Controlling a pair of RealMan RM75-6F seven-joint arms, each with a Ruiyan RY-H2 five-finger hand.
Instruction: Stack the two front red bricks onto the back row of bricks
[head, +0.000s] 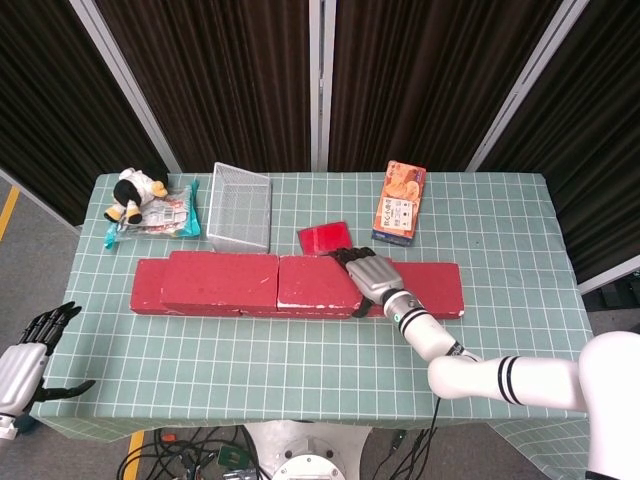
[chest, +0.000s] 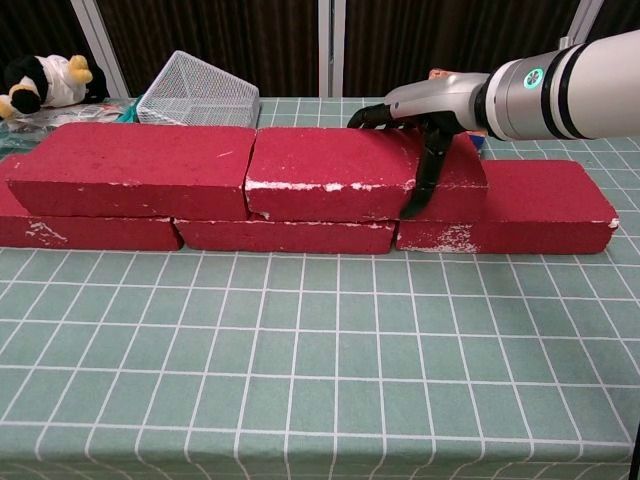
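Three red bricks form the back row on the table: left (chest: 90, 232), middle (chest: 285, 236), right (chest: 540, 205). Two more red bricks lie on top of it, one at the left (head: 220, 280) (chest: 135, 168) and one beside it at the right (head: 318, 282) (chest: 330, 170), nearly end to end. My right hand (head: 372, 278) (chest: 425, 120) grips the right end of the upper right brick, with fingers over its back edge and the thumb down its front face. My left hand (head: 25, 365) hangs off the table's front left corner, fingers spread, holding nothing.
Behind the bricks stand a tilted wire basket (head: 240, 205) (chest: 195, 90), a small red box (head: 325, 238) and an orange carton (head: 400, 200). A plush toy (head: 135, 193) and a snack packet (head: 170, 215) lie at the back left. The green checked table (head: 300, 350) spreads in front.
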